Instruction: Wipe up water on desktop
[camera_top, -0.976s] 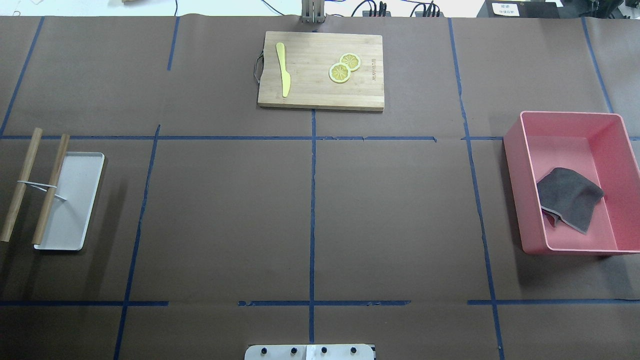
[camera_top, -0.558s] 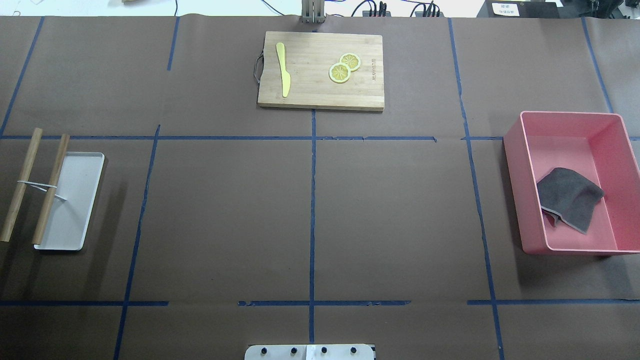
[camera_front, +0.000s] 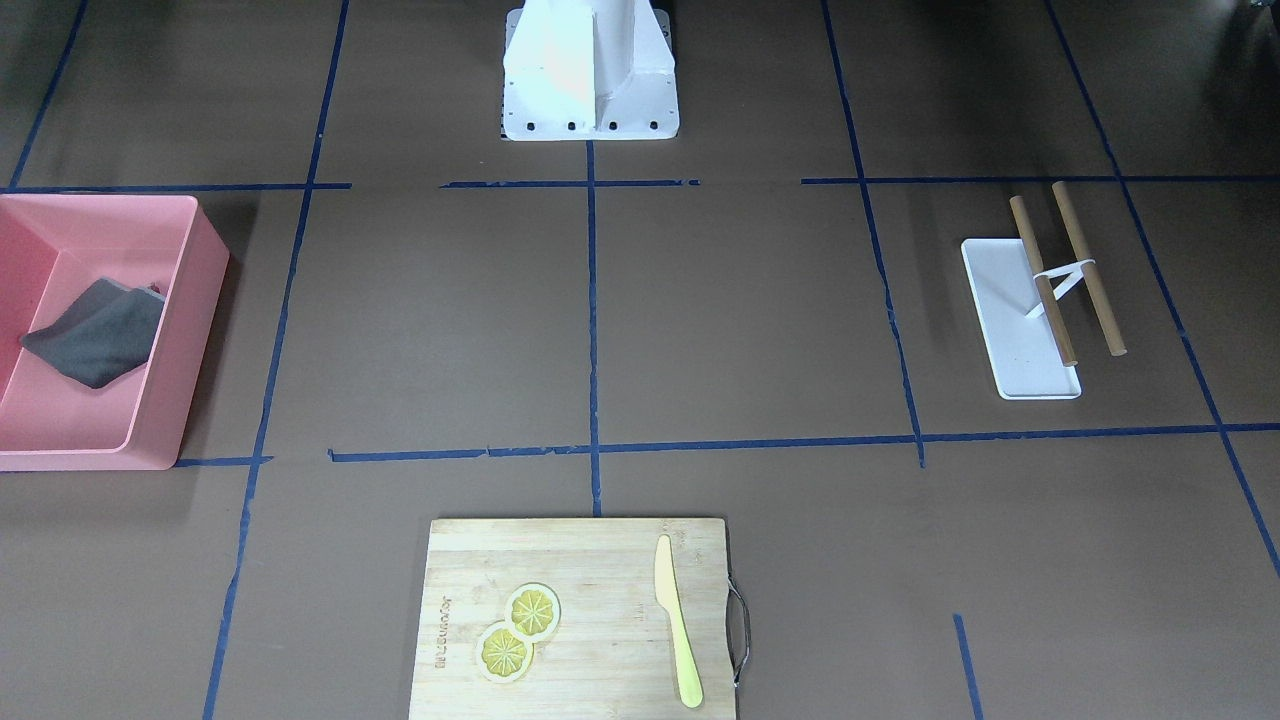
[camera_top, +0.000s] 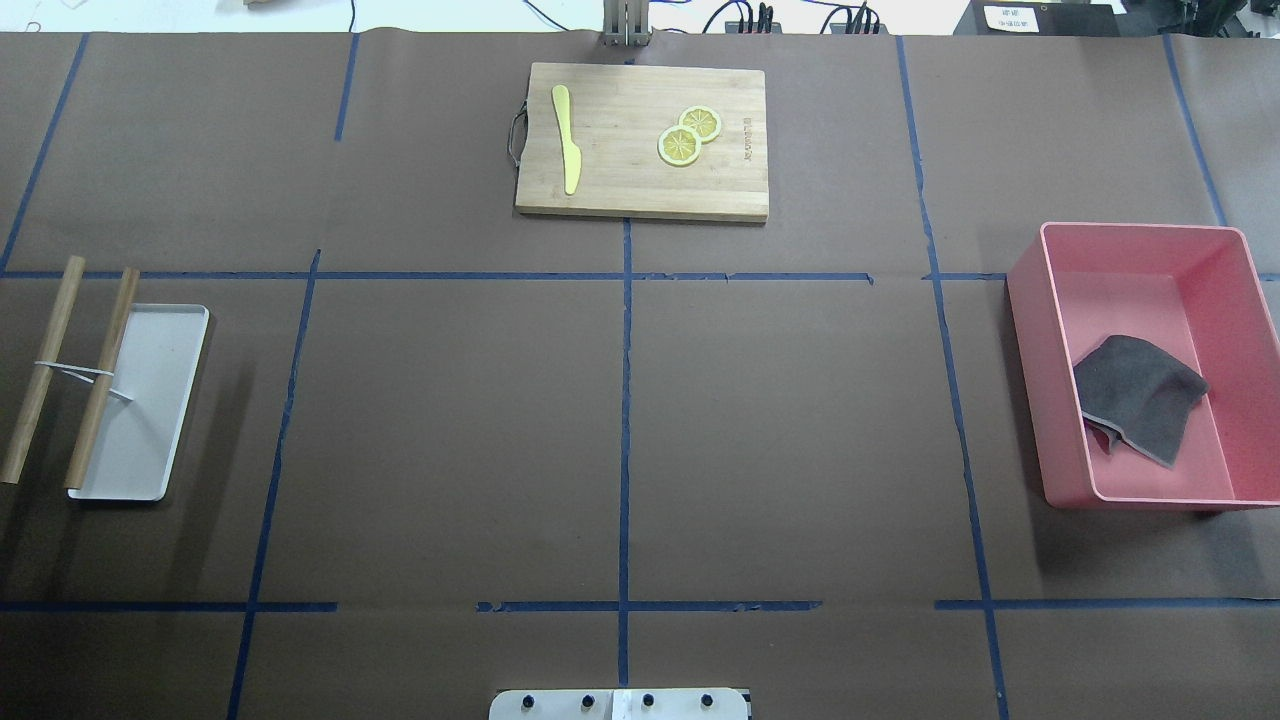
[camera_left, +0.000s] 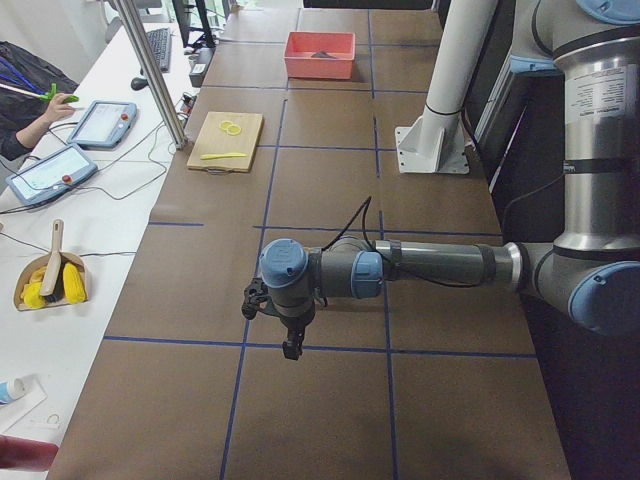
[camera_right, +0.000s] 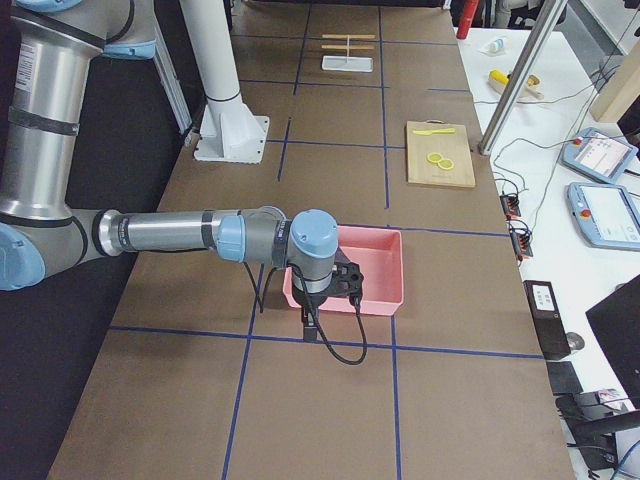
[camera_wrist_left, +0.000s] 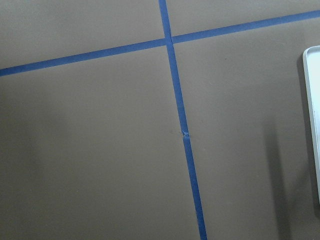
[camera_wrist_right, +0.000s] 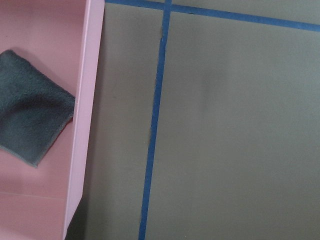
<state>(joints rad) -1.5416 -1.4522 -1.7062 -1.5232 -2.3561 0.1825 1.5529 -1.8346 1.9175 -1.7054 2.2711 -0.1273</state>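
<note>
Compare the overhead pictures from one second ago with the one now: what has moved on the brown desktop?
Nothing visibly changed. The dark grey cloth lies in the pink plastic bin, the yellow knife and two lemon slices on the bamboo cutting board, the two tied wooden sticks at the white tray, all as before. No arm enters that view.
</note>
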